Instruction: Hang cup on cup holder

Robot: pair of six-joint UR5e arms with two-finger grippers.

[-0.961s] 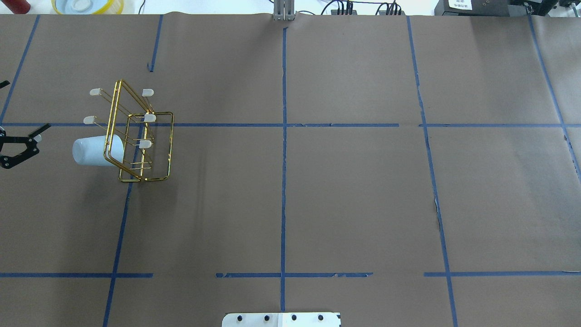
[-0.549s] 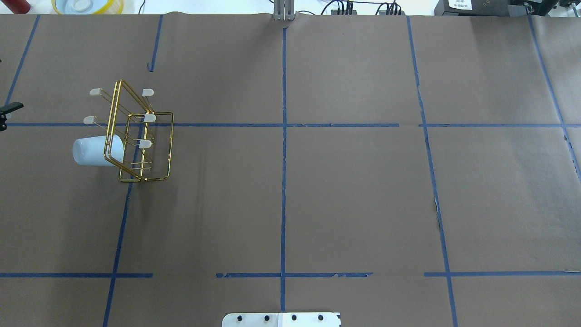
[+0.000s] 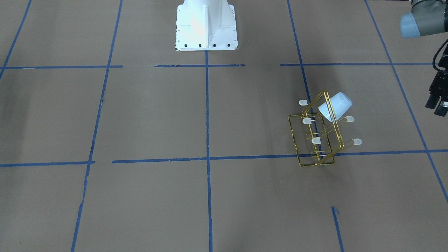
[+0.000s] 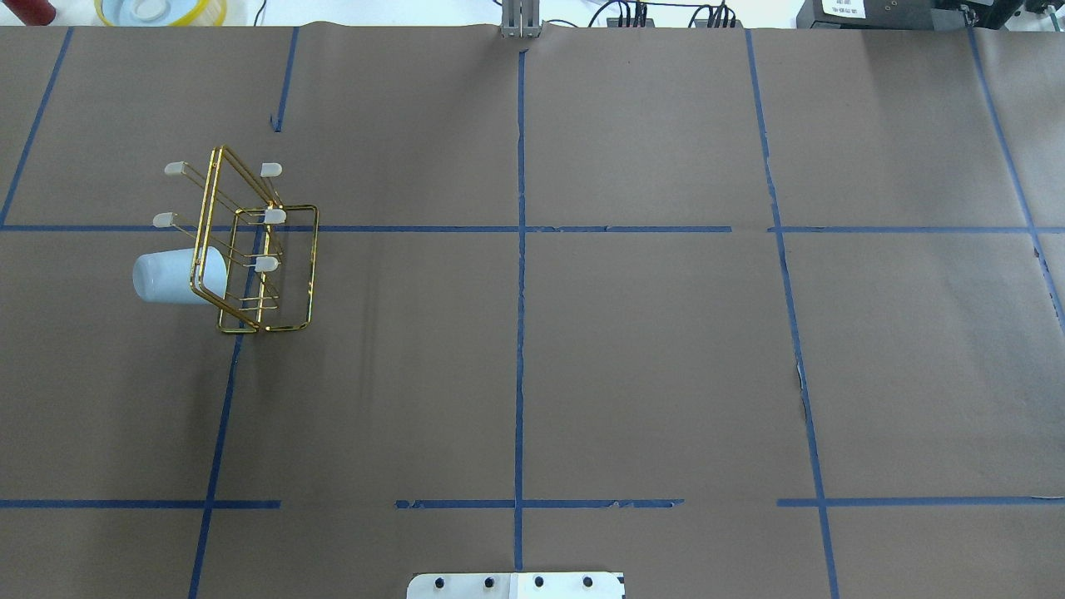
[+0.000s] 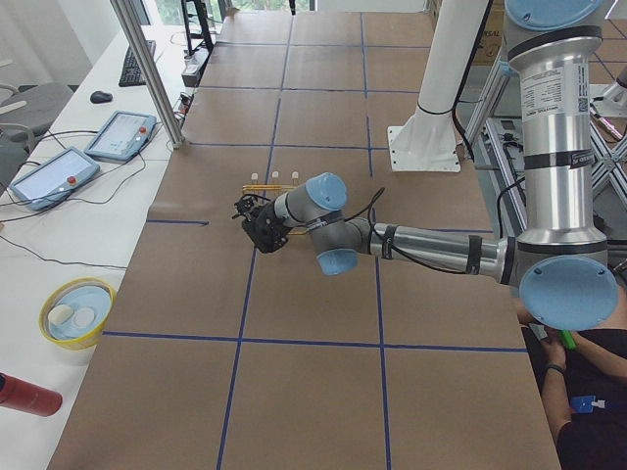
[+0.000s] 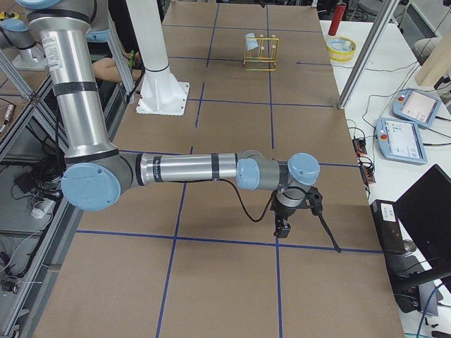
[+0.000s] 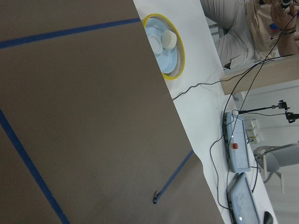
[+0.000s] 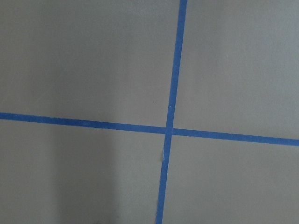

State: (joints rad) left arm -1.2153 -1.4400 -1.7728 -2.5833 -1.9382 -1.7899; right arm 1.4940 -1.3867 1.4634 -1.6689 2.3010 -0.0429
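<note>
Table: brown paper [image 4: 649, 358], blue tape [image 4: 520, 333] grid.
Rack [image 3: 316, 140]: upright on the robot's left half.
Cup [image 4: 170, 277]: slid over a rack prong, mouth at frame, closed end outward; hang looks done.
Left gripper [image 3: 436, 106]: well apart from rack, fingers look apart, empty, so no snagging.
Right gripper [image 6: 282, 225]: far end, parked; finger state can't tell.

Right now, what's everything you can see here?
Small pale blue-white plastic cup: one, hung on a rack prong.
Gold wire cup rack, white-capped prongs: one, robot's left side of table.
Brown paper table cover: one, blue tape grid.
Yellow-rimmed pale blue bowl: one, white bench past the table.
Red cylinder: one, beside that bowl.
White robot base: one, table's robot-side edge.
Left gripper: one, black, near the rack.
Right gripper: one, black, over bare paper, far from the rack.
</note>
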